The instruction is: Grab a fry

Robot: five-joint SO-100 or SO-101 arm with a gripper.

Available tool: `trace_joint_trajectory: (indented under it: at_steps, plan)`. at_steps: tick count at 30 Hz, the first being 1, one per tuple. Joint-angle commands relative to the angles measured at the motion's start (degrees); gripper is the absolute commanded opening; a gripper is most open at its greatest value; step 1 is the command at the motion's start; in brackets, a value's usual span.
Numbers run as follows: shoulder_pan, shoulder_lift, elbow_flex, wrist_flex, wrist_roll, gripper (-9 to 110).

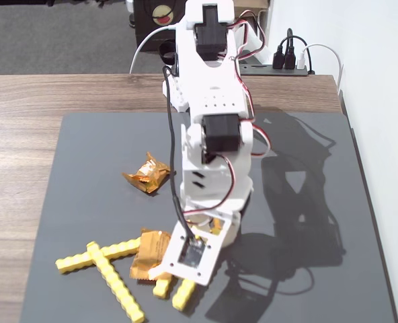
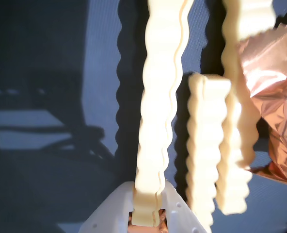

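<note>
In the wrist view a pale yellow fry with a wavy studded edge runs up from between my white jaws, its near end pinched between them. My gripper is shut on it at mat level. Two more fries lie just right of it. In the fixed view my gripper points down at the front of the mat, with two fry ends sticking out below it. Two other fries lie crossed to the left.
An orange-gold wrapper lies against my gripper's right side and shows copper-coloured in the wrist view. A second wrapper lies further back on the dark grey mat. The wooden table shows along two sides of the mat.
</note>
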Motion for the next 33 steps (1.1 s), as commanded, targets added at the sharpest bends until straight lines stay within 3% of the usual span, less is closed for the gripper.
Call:
trace_joint_trajectory:
  at_steps: [1, 19, 33]
  plan:
    - [1.4, 8.1, -1.0, 1.5, -3.0, 1]
    - [7.1, 30.4, 20.3, 6.6, -26.2, 1]
    - [8.6, 47.0, 35.7, 7.8, -33.8, 1]
